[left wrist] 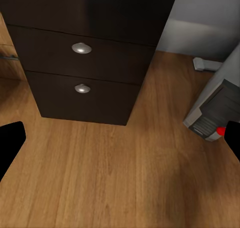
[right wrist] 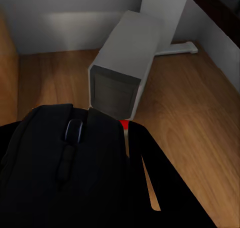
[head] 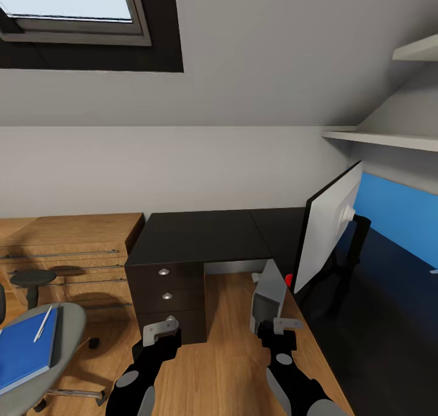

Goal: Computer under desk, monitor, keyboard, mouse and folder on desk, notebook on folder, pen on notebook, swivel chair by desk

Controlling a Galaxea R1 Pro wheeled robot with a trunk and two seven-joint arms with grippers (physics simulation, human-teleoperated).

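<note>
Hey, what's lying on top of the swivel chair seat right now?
On the swivel chair seat lies a blue folder with a white pen resting on it. No notebook lies between them; the seat beneath is covered.

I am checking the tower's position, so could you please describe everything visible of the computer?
The computer is a light grey tower case with a darker, vented front panel. It stands upright on the wooden floor beneath the desk, near the white leg. A small red spot shows beside its front.
</note>
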